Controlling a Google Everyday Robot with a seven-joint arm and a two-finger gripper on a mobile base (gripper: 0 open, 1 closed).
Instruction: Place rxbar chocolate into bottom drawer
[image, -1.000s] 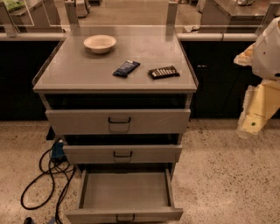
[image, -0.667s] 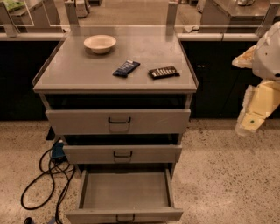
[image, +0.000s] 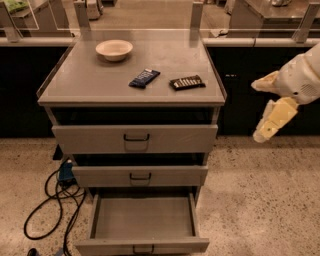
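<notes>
The rxbar chocolate (image: 187, 82), a dark bar with pale stripes, lies flat on the cabinet top (image: 95, 80), right of centre. The bottom drawer (image: 142, 220) is pulled out and its tray holds nothing. My gripper (image: 261, 107) hangs in the air to the right of the cabinet, a little higher than its top. Its pale fingers (image: 272, 120) are spread apart and hold nothing. It is well clear of the bar.
A dark blue bar (image: 144, 78) lies just left of the rxbar. A pale bowl (image: 114, 49) sits at the back left of the top. The top drawer (image: 135, 138) and middle drawer (image: 140, 176) are slightly open. Black cables (image: 52, 200) lie on the floor at left.
My gripper has shifted a little to the left, toward the cabinet. The bars, bowl and drawers have not moved.
</notes>
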